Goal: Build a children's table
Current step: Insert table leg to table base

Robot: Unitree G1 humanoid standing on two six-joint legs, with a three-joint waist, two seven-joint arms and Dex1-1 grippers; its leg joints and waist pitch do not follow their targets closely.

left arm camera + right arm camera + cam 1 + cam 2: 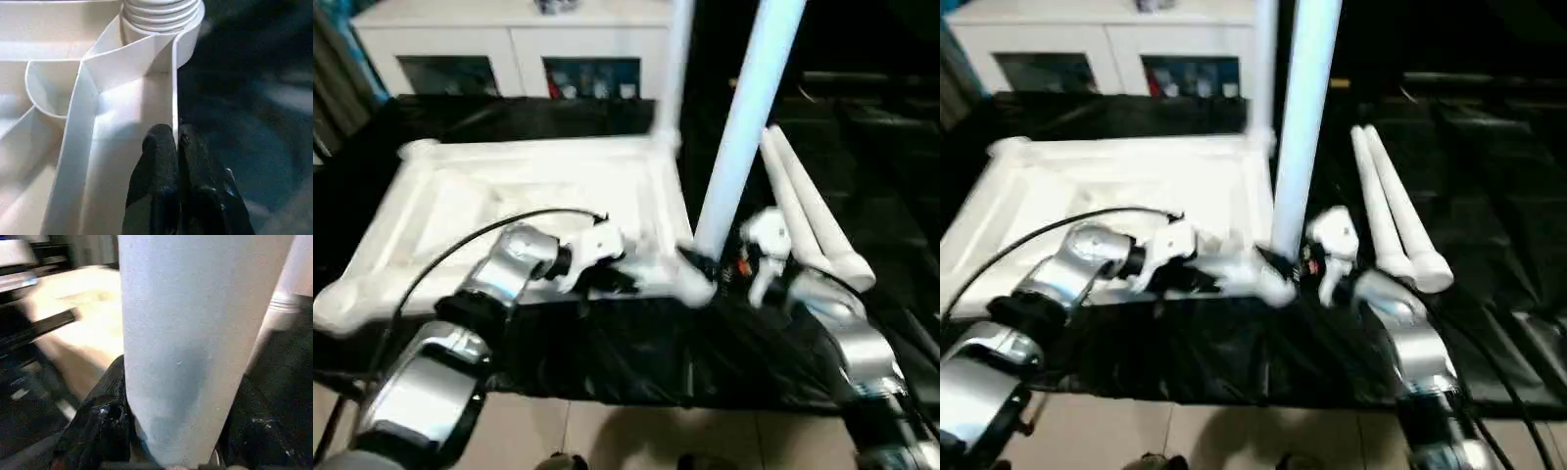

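The white table top (460,206) lies upside down on black cloth, ribbed underside up. One white leg (674,59) stands upright in its far right corner. My right gripper (710,262) is shut on a second leg (744,127), holding it upright at the near right corner socket (695,289); its black fingers (105,416) flank the tube (186,333). My left gripper (175,147) is shut on the top's thin near rim (173,83), just short of that threaded corner socket (156,14). Two more legs (813,215) lie side by side to the right.
A white cabinet with glass doors (519,49) stands behind the work. The black cloth (656,362) hangs over the near edge, with pale floor tiles (607,431) below. A black cable (460,245) arcs over my left forearm.
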